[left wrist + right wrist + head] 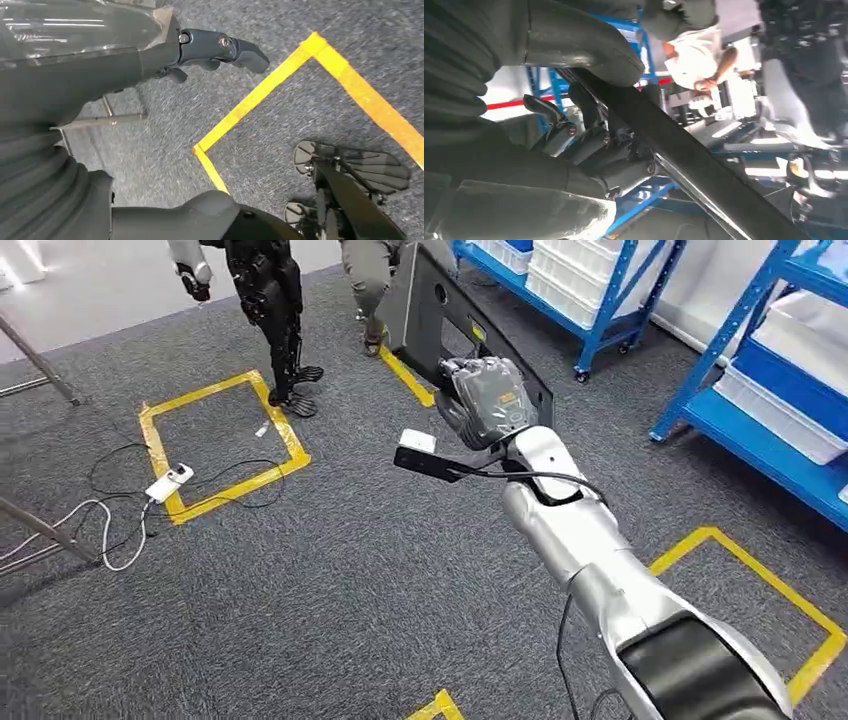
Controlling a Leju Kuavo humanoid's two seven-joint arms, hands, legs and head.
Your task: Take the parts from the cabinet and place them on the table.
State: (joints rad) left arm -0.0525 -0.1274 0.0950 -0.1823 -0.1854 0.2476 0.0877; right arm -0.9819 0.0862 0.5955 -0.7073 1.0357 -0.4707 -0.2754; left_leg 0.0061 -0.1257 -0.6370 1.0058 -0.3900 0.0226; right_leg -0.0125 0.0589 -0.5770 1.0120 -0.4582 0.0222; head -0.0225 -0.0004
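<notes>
Nearest the head camera: silver right arm [600,570], reaching forward and up from the lower right. At its end, right hand [487,400], fingers wrapped round the lower edge of a large dark grey plastic panel [430,315] with cut-out openings, held upright and tilted above the grey carpet [350,570]. Seen from the right wrist, dark fingers [594,145] and thick thumb closed against the panel's long black edge [684,160], which runs diagonally across the view. Beyond it, blurred, a person in a pale top [694,65].

Left hand [220,50] seen from its own wrist, hanging over the carpet, dark fingers loosely curled and apart, holding nothing. Below it, a yellow tape corner [310,50] and a black robot foot [350,165].

On the floor ahead, left of the panel: a yellow tape square [220,440] with a white power strip [168,483] and loose cables on its near side. Another humanoid robot's black legs [275,310] standing at that square's far corner. Blue shelving [760,370] with white bins along the right.
</notes>
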